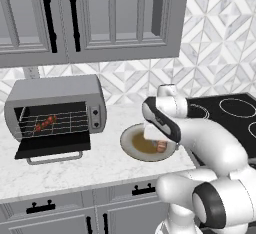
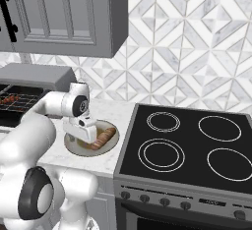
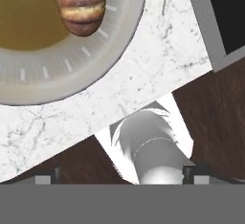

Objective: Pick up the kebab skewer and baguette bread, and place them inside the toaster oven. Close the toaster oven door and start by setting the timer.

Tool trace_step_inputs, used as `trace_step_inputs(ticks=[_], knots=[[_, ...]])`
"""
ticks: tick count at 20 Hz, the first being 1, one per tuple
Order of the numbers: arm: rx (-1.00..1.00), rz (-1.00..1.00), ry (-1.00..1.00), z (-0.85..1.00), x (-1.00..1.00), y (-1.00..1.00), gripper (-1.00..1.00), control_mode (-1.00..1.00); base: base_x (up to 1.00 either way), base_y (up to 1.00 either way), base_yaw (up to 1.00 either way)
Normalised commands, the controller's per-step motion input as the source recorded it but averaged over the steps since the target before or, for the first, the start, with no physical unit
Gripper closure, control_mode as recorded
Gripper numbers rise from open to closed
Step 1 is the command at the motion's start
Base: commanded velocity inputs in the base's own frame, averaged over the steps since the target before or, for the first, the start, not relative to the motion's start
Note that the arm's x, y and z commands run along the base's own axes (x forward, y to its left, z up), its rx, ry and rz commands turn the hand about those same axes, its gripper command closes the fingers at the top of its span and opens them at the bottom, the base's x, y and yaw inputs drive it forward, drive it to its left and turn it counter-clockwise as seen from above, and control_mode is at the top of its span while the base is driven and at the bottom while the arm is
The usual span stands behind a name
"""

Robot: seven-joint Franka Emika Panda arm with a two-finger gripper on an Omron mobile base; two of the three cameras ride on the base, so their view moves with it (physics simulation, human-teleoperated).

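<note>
Sitting on the toaster oven [image 1: 55,98] rack, the kebab skewer [image 1: 45,124] is waiting; rightward, the baguette bread [image 2: 104,138] is lying on the plate [image 2: 74,148], under the spread, empty claw [image 2: 80,136]. Looking light, stiff, crusty, it is probably best pinched across its middle.

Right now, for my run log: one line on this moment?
skewer: on oven rack | door: open | bread: on plate | gripper: open, above plate
</note>
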Motion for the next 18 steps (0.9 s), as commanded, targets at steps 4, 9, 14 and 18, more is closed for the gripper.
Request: trace_step_inputs(ticks=[4, 9, 14, 18], knots=[[0.0, 0.0, 0.0, -0.23, 0.38, -0.14, -1.0, -1.0, 0.0, 0.0, 0.0], [-0.02, 0.03, 0.0, -0.32, 0.63, -0.09, -1.0, -1.0, 0.0, 0.0, 0.0], [-0.08, 0.06, -0.01, -0.33, 0.44, 0.0, -1.0, -1.0, 0.0, 0.0, 0.0], [-0.1, 0.06, -0.01, -0.32, 0.29, -0.14, -1.0, -1.0, 0.0, 0.0, 0.0]])
